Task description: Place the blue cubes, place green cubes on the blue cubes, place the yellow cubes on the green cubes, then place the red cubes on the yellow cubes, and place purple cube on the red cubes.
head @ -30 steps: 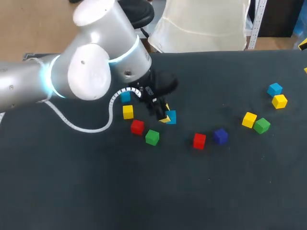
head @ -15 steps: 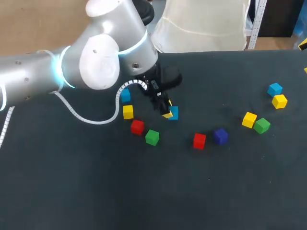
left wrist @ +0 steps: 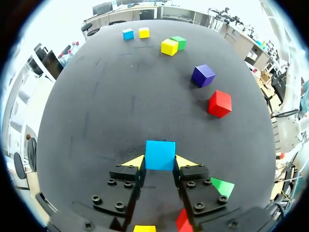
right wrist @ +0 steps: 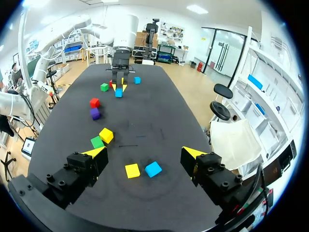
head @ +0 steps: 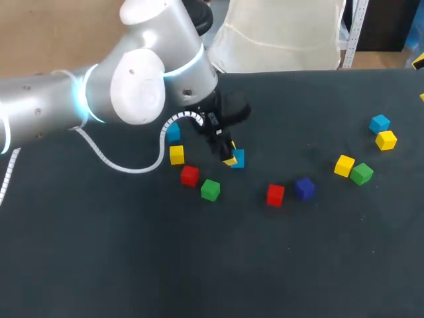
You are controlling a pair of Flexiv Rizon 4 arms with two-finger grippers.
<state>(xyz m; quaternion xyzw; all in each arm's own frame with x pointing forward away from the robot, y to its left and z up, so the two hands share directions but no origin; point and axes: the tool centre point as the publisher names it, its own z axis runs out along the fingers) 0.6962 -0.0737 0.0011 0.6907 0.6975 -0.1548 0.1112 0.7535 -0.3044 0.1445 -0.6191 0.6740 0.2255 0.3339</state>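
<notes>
Clamping tight, the left gripper (left wrist: 160,162) presses both yellow wedge tips flat against opposite faces of a blue cube (left wrist: 160,154), its jaws drawn in close on it and the black bolted finger bodies just behind. That cube is a crisp, smooth, plain-coloured block, sitting low over the table (head: 132,265), a dark matte top with a faintly grainy look; whether it touches the surface cannot be told. Seen from the head camera, it lies just right of the middle, with a red cube (head: 189,175), a green cube (head: 210,190) and a yellow cube (head: 176,154) near the fingers, all the same sharp-edged shape. Ahead of the gripper sit a second red cube (left wrist: 219,103) and a purple cube (left wrist: 203,76), apart from each other. Over at the right gripper (right wrist: 145,153), the jaws stand wide apart, gripping nothing, hanging above a far blue cube (right wrist: 153,168) and a far yellow cube (right wrist: 132,170) lying side by side.
</notes>
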